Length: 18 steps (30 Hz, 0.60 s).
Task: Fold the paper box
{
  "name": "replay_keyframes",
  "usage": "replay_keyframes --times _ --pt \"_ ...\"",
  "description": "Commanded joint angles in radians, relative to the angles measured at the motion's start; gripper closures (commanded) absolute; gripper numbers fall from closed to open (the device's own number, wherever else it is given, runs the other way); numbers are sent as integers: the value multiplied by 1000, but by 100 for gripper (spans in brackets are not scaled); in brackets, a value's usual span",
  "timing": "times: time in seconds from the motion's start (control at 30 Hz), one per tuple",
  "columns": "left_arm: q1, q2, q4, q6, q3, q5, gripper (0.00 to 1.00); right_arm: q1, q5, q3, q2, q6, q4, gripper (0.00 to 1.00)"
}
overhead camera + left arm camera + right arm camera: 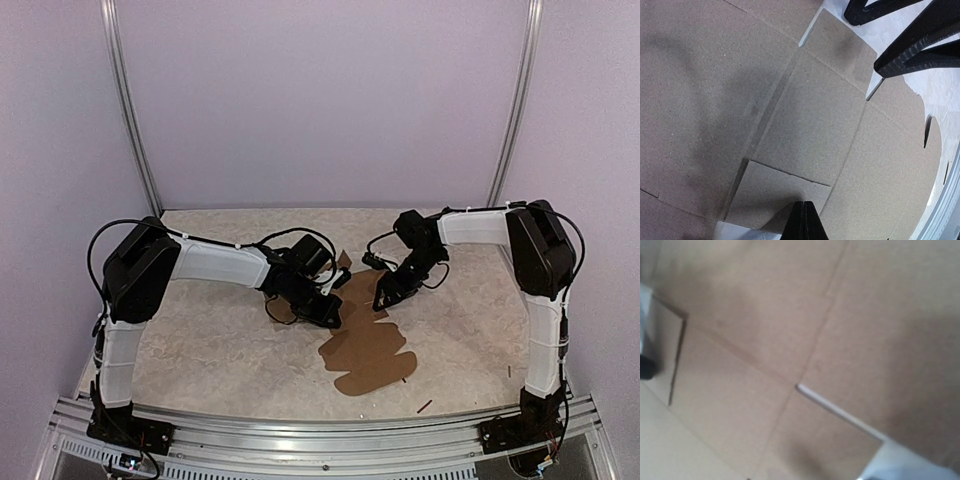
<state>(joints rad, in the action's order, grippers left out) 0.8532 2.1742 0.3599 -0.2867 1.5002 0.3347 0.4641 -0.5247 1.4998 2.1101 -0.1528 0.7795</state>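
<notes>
Pressed together at the bottom edge of my left wrist view, my left claw has its tips down at the rim of a small flap, with nothing that I can see pinched between them. That flap belongs to the paper box, not yet a box at all: a flat die-cut sheet of brown cardboard lying on the table between my two arms. Both claws work over the sheet's far end, the left one on its left side.

Across the same panel my right claw hangs spread, its two black fingers apart with only pale table and cardboard showing in the gap, so it holds nothing. Its own camera gives a blurred expanse of cardboard and one cut edge.

Beyond the sheet's near right corner lies a tiny dark stick.

I judge the sheet light and thin, stiff across each panel but willing along its scored creases, and likely to skate on the smooth top. Better to pin one panel flat and take a free flap edge beside a slit.
</notes>
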Motion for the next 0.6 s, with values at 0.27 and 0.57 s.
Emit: replay_keyframes --times 0.27,0.57 --pt "-4 54 58 -4 -31 -29 100 34 -47 -2 65 14 33 47" --pt "-5 70 55 3 -21 -23 100 44 -260 27 38 -1 49 48"
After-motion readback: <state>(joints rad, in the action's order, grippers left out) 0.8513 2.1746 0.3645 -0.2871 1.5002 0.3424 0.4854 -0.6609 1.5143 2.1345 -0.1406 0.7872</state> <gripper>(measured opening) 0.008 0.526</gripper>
